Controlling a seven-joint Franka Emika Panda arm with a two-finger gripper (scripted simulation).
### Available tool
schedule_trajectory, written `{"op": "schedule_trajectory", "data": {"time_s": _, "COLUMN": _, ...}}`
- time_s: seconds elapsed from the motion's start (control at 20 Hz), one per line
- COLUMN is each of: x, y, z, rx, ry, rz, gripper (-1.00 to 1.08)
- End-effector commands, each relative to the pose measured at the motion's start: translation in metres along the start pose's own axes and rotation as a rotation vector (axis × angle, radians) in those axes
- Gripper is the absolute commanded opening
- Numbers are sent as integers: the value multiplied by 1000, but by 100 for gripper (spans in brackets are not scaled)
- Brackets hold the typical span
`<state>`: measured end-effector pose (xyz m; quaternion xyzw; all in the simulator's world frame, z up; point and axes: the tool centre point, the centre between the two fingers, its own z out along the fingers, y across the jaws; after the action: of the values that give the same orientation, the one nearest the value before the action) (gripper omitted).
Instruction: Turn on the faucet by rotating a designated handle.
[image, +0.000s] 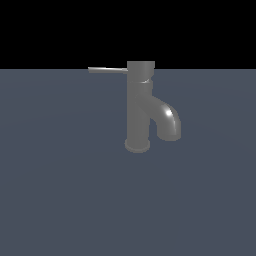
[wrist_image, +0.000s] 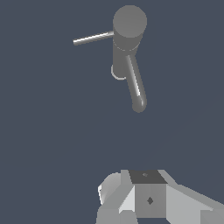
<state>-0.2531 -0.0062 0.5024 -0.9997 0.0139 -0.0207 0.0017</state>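
You're looking at the faucet (image: 138, 107), a dark grey, smooth metallic cylinder standing upright on a round base flange on the flat blue-grey floor (image: 60, 190). Its thick spout (image: 167, 120) curves down toward the exterior view's right. The handle (image: 107, 70), a thin straight rod, juts level from the cap (image: 141, 66) toward the exterior view's left. The gripper (wrist_image: 146, 199) sits well apart from it; you cannot tell whether its jaws are parted or closed

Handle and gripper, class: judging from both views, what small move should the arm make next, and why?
Probably bring the gripper towards the handle. The wrist view shows the gripper well short of the faucet, touching nothing. The thin rod juts sideways from the top cap, opposite the curved spout, with open space around it.
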Motion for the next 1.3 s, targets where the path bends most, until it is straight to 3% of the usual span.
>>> {"op": "schedule_trajectory", "data": {"time_s": 0.0, "x": 0, "y": 0, "z": 0, "rx": 0, "ry": 0, "rz": 0, "gripper": -100}}
{"op": "schedule_trajectory", "data": {"time_s": 0.6, "x": 9, "y": -16, "z": 13, "rx": -1, "ry": -2, "rz": 76, "gripper": -100}}
{"op": "schedule_trajectory", "data": {"time_s": 1.25, "x": 47, "y": -62, "z": 56, "rx": -5, "ry": -9, "rz": 320, "gripper": -100}}
